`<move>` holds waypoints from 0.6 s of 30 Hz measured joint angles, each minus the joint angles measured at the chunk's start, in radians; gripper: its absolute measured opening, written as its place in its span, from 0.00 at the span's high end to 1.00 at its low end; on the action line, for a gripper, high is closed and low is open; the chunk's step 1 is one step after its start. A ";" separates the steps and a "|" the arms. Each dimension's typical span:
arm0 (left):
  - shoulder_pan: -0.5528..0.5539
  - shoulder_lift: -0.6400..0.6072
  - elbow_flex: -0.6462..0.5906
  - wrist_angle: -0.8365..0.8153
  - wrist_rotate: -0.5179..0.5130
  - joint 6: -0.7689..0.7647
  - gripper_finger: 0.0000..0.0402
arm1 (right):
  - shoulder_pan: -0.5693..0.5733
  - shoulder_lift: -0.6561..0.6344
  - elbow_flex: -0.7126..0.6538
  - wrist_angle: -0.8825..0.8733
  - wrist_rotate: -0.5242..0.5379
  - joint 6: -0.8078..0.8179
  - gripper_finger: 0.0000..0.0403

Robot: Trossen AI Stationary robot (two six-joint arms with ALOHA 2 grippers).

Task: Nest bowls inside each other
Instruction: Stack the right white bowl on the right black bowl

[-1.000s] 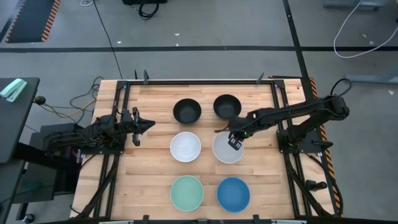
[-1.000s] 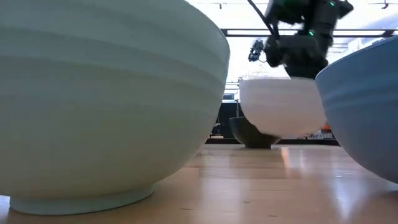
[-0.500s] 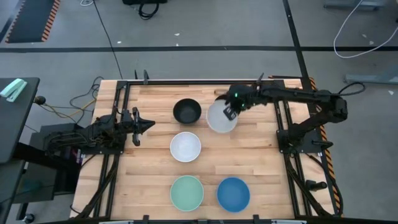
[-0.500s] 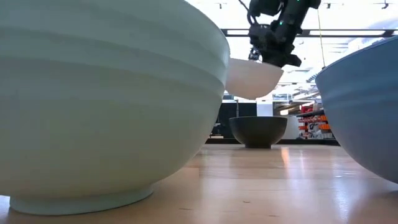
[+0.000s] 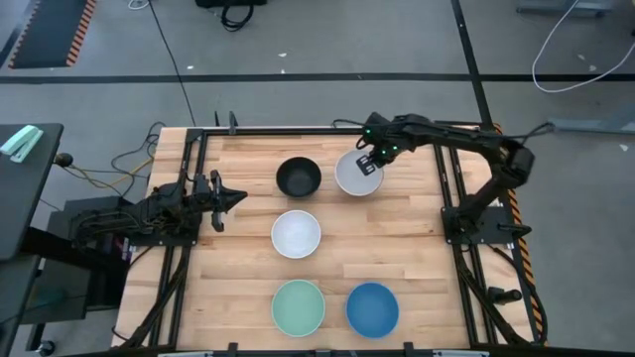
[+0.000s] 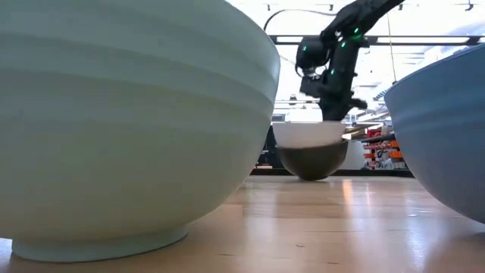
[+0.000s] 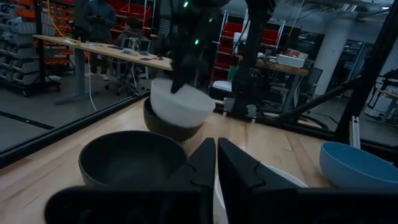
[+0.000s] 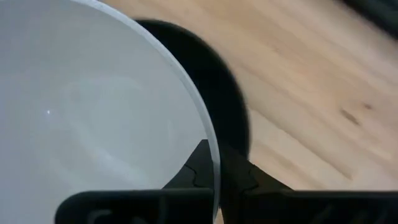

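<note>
- Wooden table (image 5: 417, 258) fills your overhead view, its pale planks carrying five of the six bowls.
- Your right arm (image 5: 466, 149) reaches in across the far end of the table; your left arm (image 5: 149, 213) waits low at the left edge, well apart from the bowls.
- At the near edge you have the mint green bowl (image 5: 299, 306) and, beside it, the blue bowl (image 5: 372, 308), both sitting alone on the wood.
- One white bowl (image 5: 296, 234) sits by itself in the middle row.
- The other, the held white bowl (image 5: 355, 177), is still in the air over the far right black bowl (image 6: 312, 161); from table height you see its white rim standing above the dark one.
- The second black bowl (image 5: 298, 178) stands empty just beside that pair.
- Your right gripper (image 5: 371, 163) is pinched on the held white bowl's rim, one finger inside and one outside.
- Your left gripper (image 7: 216, 163) has its fingers pressed together with nothing between them, pointing toward the bowls.
</note>
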 joint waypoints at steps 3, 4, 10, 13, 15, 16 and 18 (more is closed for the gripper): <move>0.000 0.000 0.000 0.000 0.000 0.000 0.94 | -0.003 0.066 0.014 0.002 -0.020 -0.009 0.99; 0.000 0.000 0.000 0.001 0.000 0.000 0.94 | -0.002 0.083 0.023 0.006 -0.026 -0.017 0.99; 0.000 0.000 0.000 0.001 0.002 0.001 0.96 | 0.012 0.124 0.076 -0.012 -0.024 -0.037 0.99; 0.000 0.000 0.000 0.001 0.002 0.001 0.96 | 0.030 0.112 0.108 -0.017 0.057 -0.009 0.99; 0.000 0.000 0.000 0.001 0.002 0.001 0.95 | 0.034 0.101 0.128 -0.041 0.080 0.008 0.99; 0.000 0.000 0.000 0.001 0.002 0.001 0.94 | 0.033 0.101 0.138 -0.062 0.086 0.011 0.99; 0.000 0.000 0.000 0.001 0.002 0.002 0.94 | 0.034 0.103 0.150 -0.129 0.117 0.024 0.99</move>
